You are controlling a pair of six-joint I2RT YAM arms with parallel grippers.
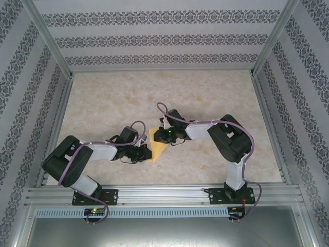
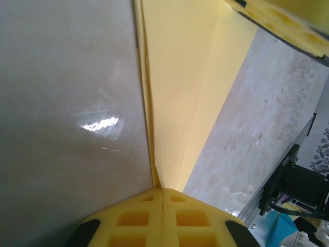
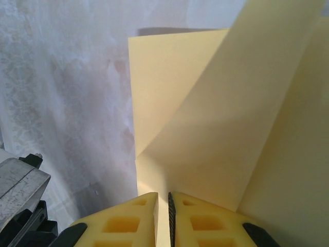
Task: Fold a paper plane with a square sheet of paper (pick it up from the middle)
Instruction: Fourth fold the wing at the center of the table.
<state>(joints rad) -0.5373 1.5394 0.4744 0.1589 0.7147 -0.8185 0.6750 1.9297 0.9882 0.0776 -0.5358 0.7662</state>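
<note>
Marbled surface [image 1: 216,98] inside wallpapered walls [image 1: 154,36], square sheet of paper [image 1: 158,145] partly folded near the front middle, left hand [image 1: 145,153] clenched on its near-left end, right hand [image 1: 163,135] slightly open over the far-right side, crease [image 2: 150,128] running straight out from the left hand, so pretty much equally close.

The square sheet of paper [image 1: 158,148] is plain pale yellow-orange. The table [image 1: 154,92] is beige with a faint marbled pattern. The walls [image 1: 164,38] are white with bands of dark floral ornament. The arms [image 1: 229,139] are black and white, their cables [image 1: 251,140] purple.
</note>
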